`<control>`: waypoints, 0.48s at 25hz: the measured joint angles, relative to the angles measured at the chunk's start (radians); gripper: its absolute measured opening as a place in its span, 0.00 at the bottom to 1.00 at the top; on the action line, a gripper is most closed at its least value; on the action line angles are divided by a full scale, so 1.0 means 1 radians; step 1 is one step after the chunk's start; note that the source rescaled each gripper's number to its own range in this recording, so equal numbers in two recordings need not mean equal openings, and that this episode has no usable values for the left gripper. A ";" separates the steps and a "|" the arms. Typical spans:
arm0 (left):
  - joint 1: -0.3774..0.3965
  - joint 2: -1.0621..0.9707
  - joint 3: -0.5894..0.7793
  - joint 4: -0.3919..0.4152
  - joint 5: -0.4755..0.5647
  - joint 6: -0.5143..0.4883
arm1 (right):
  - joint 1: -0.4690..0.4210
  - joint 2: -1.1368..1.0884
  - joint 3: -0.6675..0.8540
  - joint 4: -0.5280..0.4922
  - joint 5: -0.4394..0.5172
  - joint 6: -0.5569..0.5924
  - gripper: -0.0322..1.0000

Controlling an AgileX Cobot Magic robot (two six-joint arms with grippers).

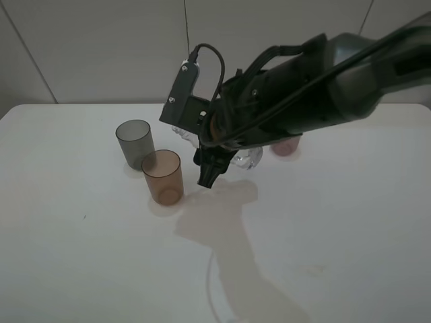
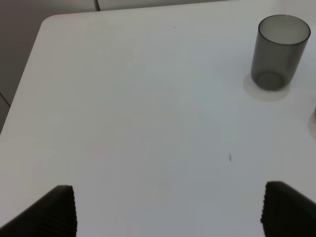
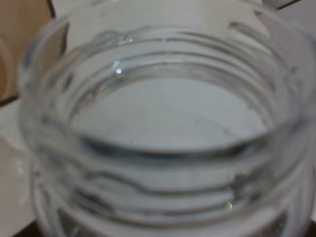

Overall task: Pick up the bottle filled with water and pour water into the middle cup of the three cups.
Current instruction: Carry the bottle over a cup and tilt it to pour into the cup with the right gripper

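My right gripper (image 1: 210, 168) reaches in from the right and is shut on the clear bottle (image 1: 246, 159), which is tilted just right of the amber middle cup (image 1: 163, 176). In the right wrist view the bottle's open threaded neck (image 3: 163, 133) fills the picture, with the amber cup (image 3: 19, 44) at the edge. I cannot make out the water. The smoky grey cup (image 1: 134, 142) stands behind and left of the amber one. The mauve-pink cup (image 1: 286, 147) is mostly hidden behind the right arm. My left gripper (image 2: 168, 212) is open and empty over bare table; the exterior view does not show it.
The white table (image 1: 81, 256) carries the three cups and the arm's shadow. The left wrist view shows the grey cup (image 2: 279, 52) and the table's far left corner (image 2: 47, 22). A grey panelled wall (image 1: 101, 47) stands behind the table.
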 joint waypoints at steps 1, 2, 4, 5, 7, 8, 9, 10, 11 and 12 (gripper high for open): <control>0.000 0.000 0.000 0.000 0.000 0.000 | 0.007 0.015 -0.011 -0.016 0.017 0.000 0.03; 0.000 0.000 0.000 0.000 0.000 0.000 | 0.011 0.027 -0.019 -0.030 0.033 0.000 0.03; 0.000 0.000 0.000 0.000 0.000 0.000 | 0.020 0.044 -0.031 -0.052 0.058 0.000 0.03; 0.000 0.000 0.000 0.000 0.000 0.000 | 0.022 0.047 -0.034 -0.071 0.064 0.000 0.03; 0.000 0.000 0.000 0.000 0.000 0.000 | 0.023 0.048 -0.034 -0.115 0.064 0.000 0.03; 0.000 0.000 0.000 0.000 0.000 0.000 | 0.023 0.048 -0.034 -0.136 0.069 0.000 0.03; 0.000 0.000 0.000 0.000 0.000 0.000 | 0.023 0.048 -0.034 -0.158 0.074 0.000 0.03; 0.000 0.000 0.000 0.000 0.000 0.000 | 0.023 0.050 -0.034 -0.177 0.079 0.000 0.03; 0.000 0.000 0.000 0.000 0.000 0.000 | 0.023 0.055 -0.034 -0.193 0.088 0.000 0.03; 0.000 0.000 0.000 0.000 0.000 0.000 | 0.023 0.060 -0.034 -0.211 0.097 0.000 0.03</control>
